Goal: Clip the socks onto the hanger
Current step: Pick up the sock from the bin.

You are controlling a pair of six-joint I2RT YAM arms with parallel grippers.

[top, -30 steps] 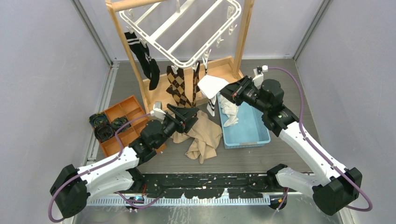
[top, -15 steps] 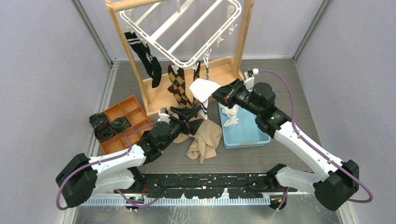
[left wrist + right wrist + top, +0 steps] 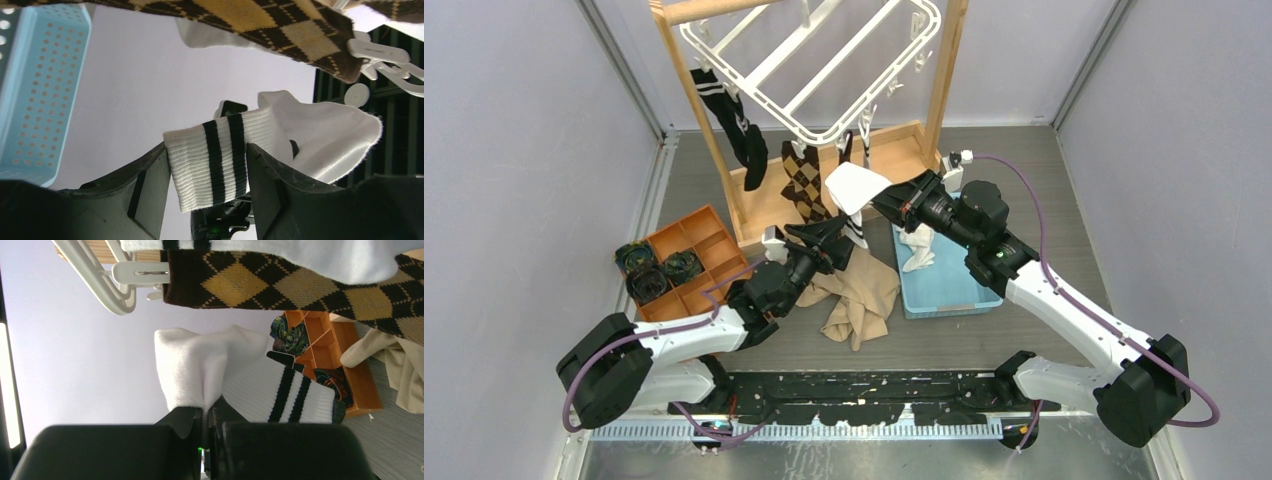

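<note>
The right claw (image 3: 886, 198) is closed tight on the foot end of a white sock with black bands (image 3: 854, 186), holding it up in the air just near of the white plastic drying frame (image 3: 824, 136), which hangs from a light wooden stand (image 3: 692, 95) at the far side of the grey desk (image 3: 1034, 190). In the right wrist view the two fingers (image 3: 186, 416) are pressed together with the white fabric bunched between them. The sock droops to the near left, and its banded cuff lies in the left claw (image 3: 832, 232), whose fingers (image 3: 150, 190) stand apart on either side of the cuff and are not pinching it flat. On the frame's near rim, a black sock with white stripes (image 3: 736, 128) hangs at the left, and brown argyle socks (image 3: 804, 182) hang clipped just left of the held sock. A plain beige cloth (image 3: 861, 295) lies crumpled on the desk below, between an orange compartment tray (image 3: 692, 262) on the left and a light blue perforated basket (image 3: 949, 275) on the right, which holds more white fabric (image 3: 916, 246).
</note>
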